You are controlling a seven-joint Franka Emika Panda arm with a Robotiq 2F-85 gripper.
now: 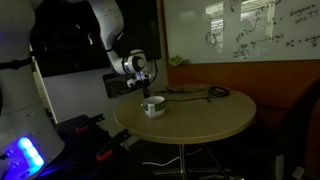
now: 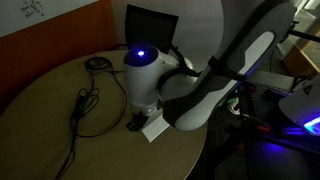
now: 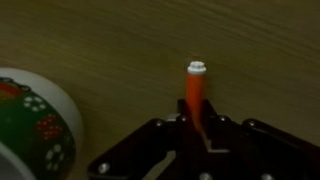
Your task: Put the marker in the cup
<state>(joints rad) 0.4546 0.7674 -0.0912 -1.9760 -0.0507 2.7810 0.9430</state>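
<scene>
In the wrist view my gripper (image 3: 197,128) is shut on the marker (image 3: 196,88), a slim orange stick with a white tip that points away from the jaws over the wooden tabletop. The cup (image 3: 35,125) sits at the lower left of that view; its outside has a green and red pattern and its rim is white. In an exterior view the cup (image 1: 152,105) stands near the table's edge with the gripper (image 1: 143,84) just above and behind it. In an exterior view the arm hides most of the cup, and the gripper (image 2: 135,122) is low over the table.
A looped black cable (image 1: 200,93) lies on the round wooden table (image 1: 200,118); it also shows in an exterior view (image 2: 82,105). A dark monitor (image 1: 70,40) stands behind the arm and a whiteboard (image 1: 240,30) hangs on the wall.
</scene>
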